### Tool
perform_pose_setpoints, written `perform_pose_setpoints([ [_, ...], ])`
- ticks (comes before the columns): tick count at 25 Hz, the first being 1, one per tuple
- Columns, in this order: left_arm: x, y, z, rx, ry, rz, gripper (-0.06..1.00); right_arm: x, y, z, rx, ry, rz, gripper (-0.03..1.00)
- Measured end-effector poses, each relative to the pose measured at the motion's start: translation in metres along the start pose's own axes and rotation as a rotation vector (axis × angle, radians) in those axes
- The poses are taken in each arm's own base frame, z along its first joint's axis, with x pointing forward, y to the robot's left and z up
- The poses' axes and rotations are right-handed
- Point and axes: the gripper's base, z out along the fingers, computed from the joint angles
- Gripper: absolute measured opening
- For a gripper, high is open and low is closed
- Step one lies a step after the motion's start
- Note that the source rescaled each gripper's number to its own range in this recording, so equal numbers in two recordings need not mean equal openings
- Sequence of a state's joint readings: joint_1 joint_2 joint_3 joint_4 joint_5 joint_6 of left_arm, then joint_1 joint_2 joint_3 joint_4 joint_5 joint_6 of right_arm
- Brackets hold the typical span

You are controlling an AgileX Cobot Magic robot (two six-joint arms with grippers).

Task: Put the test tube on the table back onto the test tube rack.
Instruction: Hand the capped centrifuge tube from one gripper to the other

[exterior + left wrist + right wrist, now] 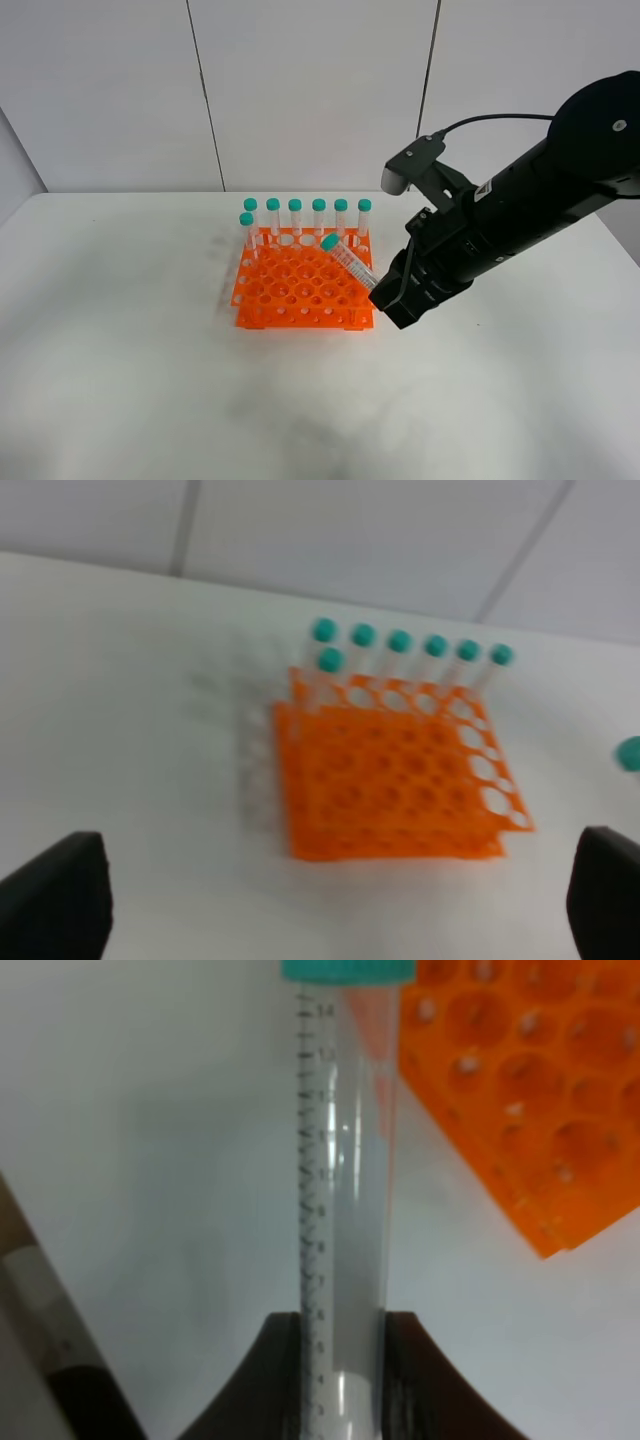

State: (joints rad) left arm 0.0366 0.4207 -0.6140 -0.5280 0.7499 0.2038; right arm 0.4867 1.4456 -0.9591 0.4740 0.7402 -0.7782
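The test tube (351, 263) slants, cap up toward the rack (296, 292), lower end clamped in the right pincer (340, 1385).

Black right arm (540, 200) — grey wrist camera block (410, 166), thin black cable (500, 117), dark end effector (384, 289)

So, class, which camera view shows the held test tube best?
The right wrist view: the test tube fills it, scale marks readable, pinched by the right gripper. Exterior high shows it small and tilted; left wrist catches only its cap.
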Motion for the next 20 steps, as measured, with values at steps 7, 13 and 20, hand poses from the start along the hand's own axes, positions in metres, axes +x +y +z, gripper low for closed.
perform_pose_setpoints([
  [7,-0.017,0.001,0.071,0.225,0.111,-0.106,1.0,-0.005,0.003,-0.003,-0.018,-0.058,0.015,0.02],
  [13,-0.019,0.013,0.129,0.338,0.14,-0.253,1.0,-0.007,0.004,-0.004,-0.034,-0.087,0.014,0.02],
  [20,0.007,-0.011,0.183,0.465,0.252,-0.253,1.0,-0.009,0.003,-0.004,-0.019,-0.107,0.019,0.02],
])
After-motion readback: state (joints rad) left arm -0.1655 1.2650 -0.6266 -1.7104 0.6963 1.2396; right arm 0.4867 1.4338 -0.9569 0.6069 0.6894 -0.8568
